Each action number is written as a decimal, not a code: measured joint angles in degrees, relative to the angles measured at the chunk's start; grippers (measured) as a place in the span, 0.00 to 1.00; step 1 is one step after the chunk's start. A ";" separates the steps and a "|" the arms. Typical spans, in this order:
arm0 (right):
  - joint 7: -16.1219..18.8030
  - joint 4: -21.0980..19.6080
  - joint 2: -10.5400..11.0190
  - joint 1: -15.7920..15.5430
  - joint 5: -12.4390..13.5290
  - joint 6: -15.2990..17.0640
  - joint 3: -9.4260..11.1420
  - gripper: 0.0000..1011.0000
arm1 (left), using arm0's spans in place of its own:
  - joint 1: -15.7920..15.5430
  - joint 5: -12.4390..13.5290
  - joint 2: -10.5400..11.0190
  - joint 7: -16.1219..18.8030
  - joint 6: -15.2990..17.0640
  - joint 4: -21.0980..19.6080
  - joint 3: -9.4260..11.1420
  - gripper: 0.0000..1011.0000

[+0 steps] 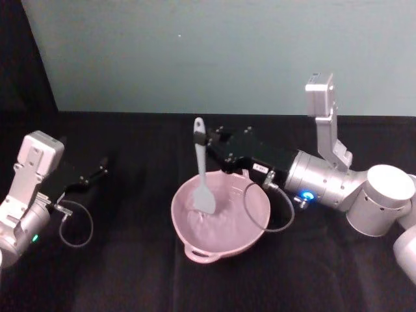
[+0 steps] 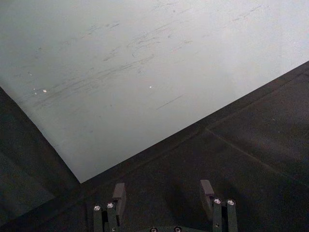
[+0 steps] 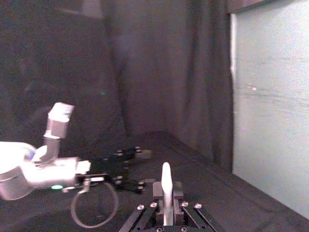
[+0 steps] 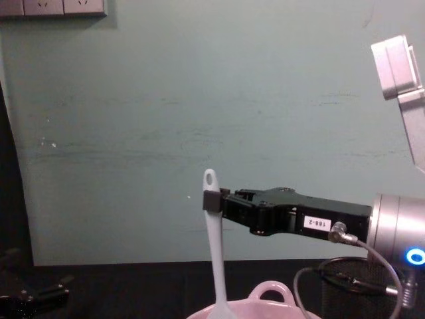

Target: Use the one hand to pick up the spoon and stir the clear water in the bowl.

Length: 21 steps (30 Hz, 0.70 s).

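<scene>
Black-clothed desk point(image 1: 130, 273), centre: pale pink glossy bowl point(image 1: 242, 218) w/ clear water. The long black boxy right gripper point(image 1: 203, 138), reaching in from the right, is clamped on the upper handle of the slim white plastic spoon point(image 1: 203, 172), blade down in the water. Left gripper point(image 1: 101, 168) parked at left, jaws apart, empty. Stirring well prob. means small, slow circles, spoon upright, blade clear of the rim. White label sticker point(image 4: 315, 223) reads "168-2".

Pale teal wall point(image 4: 133, 133), black table cloth point(image 1: 130, 273) — dark curtain point(image 3: 159, 72) beside

dim, even light; soft sheen on the bowl point(image 1: 227, 247).
</scene>
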 joint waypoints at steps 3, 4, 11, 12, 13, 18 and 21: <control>-0.18 2.97 -0.70 1.39 0.06 -0.44 0.86 0.12 | 0.00 0.00 0.00 0.00 0.00 0.00 0.00 0.99; -0.30 3.39 -0.71 1.56 0.07 -0.47 1.10 0.12 | 0.00 0.00 0.00 0.00 0.00 0.00 0.00 0.99; -2.43 3.03 0.88 1.28 -0.69 -0.41 2.96 0.12 | 0.00 0.00 0.00 0.00 0.00 0.00 0.00 0.99; -2.75 2.31 1.44 0.82 -0.75 -0.32 3.42 0.12 | 0.00 0.00 0.00 0.00 0.00 0.00 0.00 0.99; -2.93 1.87 1.75 0.56 -0.78 -0.22 3.63 0.12 | 0.00 0.00 0.00 0.00 0.00 0.00 0.00 0.99; -3.45 -1.38 3.82 -1.25 -0.84 1.10 4.45 0.12 | 0.00 0.00 0.00 0.00 0.00 0.00 0.00 0.99; -3.42 -3.81 5.12 -2.41 -0.84 2.18 4.51 0.12 | 0.00 0.00 0.00 0.00 0.00 0.00 0.00 0.99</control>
